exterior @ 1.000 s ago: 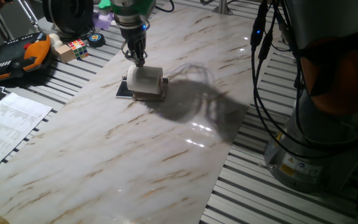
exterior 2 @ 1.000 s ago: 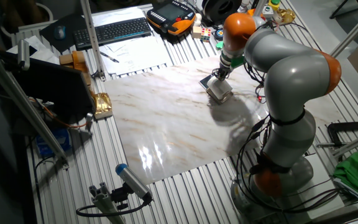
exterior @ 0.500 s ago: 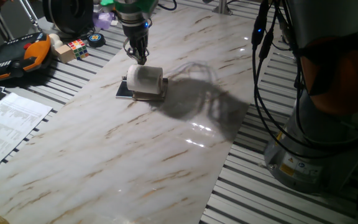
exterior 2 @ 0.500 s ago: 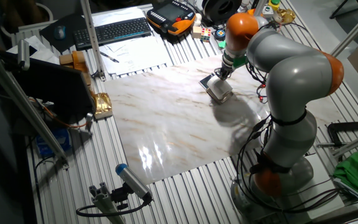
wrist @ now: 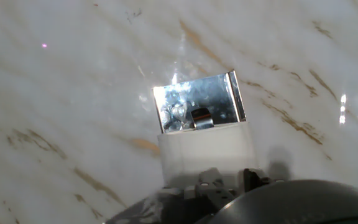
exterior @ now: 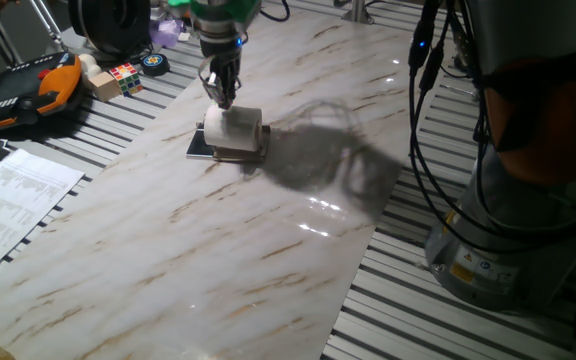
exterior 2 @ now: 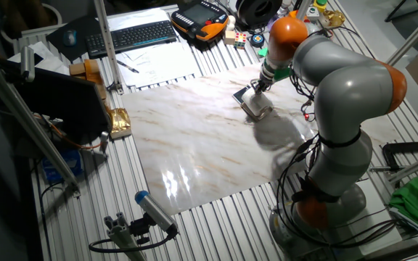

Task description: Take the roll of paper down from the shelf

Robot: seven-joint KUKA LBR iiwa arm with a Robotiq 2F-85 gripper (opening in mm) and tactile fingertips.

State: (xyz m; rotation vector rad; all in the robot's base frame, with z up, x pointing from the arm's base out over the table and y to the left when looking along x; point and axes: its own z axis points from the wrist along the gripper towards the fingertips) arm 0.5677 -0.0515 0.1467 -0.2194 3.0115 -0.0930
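The roll of paper (exterior: 234, 126) lies on its side on the shelf (exterior: 200, 148), a low shiny rack at the far part of the marble board. Both also show in the other fixed view, the roll (exterior 2: 256, 105) on the shelf (exterior 2: 241, 96). My gripper (exterior: 223, 98) hangs just above the roll's far end, its fingers drawn together to a point and holding nothing. In the hand view the roll (wrist: 207, 152) lies right below the fingers, with the shelf's mirror-like base (wrist: 197, 106) beyond it. The gripper (exterior 2: 258, 85) is above the shelf.
An orange and black teach pendant (exterior: 28, 90), a colour cube (exterior: 125, 77) and printed paper sheets (exterior: 8, 200) lie off the board's left side. The arm's base (exterior: 508, 230) and hanging cables (exterior: 418, 120) stand at the right. A keyboard (exterior 2: 133, 36) lies at the back.
The arm has shifted slightly and the gripper has moved a little over the roll's far end. The roll and the shelf have not moved.
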